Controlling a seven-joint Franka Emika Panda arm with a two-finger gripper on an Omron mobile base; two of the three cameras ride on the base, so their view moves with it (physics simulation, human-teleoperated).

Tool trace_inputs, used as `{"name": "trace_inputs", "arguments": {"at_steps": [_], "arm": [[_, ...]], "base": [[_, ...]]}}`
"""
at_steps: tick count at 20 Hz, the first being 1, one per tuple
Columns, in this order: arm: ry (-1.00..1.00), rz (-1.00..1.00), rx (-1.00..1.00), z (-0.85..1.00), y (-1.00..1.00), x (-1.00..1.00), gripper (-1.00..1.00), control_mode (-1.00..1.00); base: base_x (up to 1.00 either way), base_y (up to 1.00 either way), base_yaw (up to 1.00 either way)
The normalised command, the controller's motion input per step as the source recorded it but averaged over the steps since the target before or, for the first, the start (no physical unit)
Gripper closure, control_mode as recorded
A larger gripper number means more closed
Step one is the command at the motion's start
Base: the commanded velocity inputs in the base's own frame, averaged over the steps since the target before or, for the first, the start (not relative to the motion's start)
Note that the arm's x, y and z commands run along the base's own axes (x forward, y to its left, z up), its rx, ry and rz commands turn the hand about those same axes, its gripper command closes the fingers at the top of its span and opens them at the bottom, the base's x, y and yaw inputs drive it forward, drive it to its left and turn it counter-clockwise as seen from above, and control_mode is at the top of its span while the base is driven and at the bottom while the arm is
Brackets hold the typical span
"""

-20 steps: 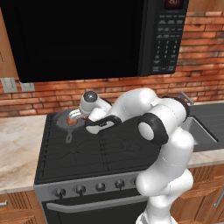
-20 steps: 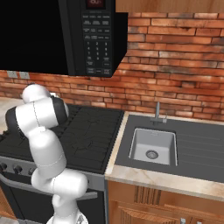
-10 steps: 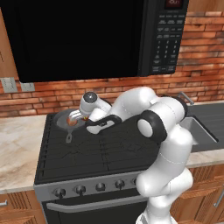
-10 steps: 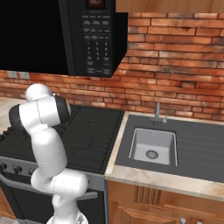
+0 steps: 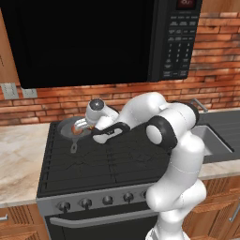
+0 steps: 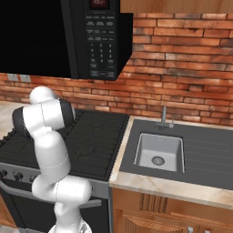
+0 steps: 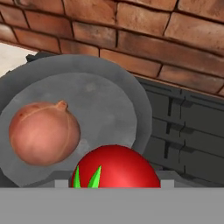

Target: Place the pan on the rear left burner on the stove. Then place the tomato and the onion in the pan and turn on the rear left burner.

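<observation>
The grey pan (image 7: pixel 103 94) sits on the rear left burner of the black stove (image 5: pixel 117 164), close to the brick wall. The brown onion (image 7: pixel 43 133) lies inside it, left of centre. The red tomato (image 7: pixel 116 168) with its green top is right at the hand, just above the pan's near side, and my gripper is shut on it. From the left base view, my gripper (image 5: pixel 83 125) hangs over the pan (image 5: pixel 64 127), whose short dark handle (image 5: pixel 74 147) points toward the stove's front.
A row of dark knobs (image 5: pixel 86 203) runs along the stove's front panel. A black microwave (image 5: pixel 93 37) hangs low above the cooktop. The sink (image 6: pixel 159 150) with its faucet lies in the dark counter to the right. Light stone counter (image 5: pixel 18 150) lies to the left.
</observation>
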Motion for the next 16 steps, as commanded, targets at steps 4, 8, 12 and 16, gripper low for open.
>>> {"name": "trace_inputs", "arguments": {"at_steps": [4,8,12,16], "arm": [[0.01,0.00,0.00,-0.07,0.00,0.11,-1.00,-1.00],[0.01,0.00,0.00,-0.03,0.00,0.08,-1.00,-1.00],[0.00,0.00,0.00,0.00,0.00,0.02,-1.00,-1.00],[0.00,0.00,0.00,0.00,0.00,0.00,-1.00,-1.00]], "base": [[0.00,0.00,0.00],[0.00,0.00,0.00],[0.00,0.00,0.00],[0.00,0.00,0.00]]}}
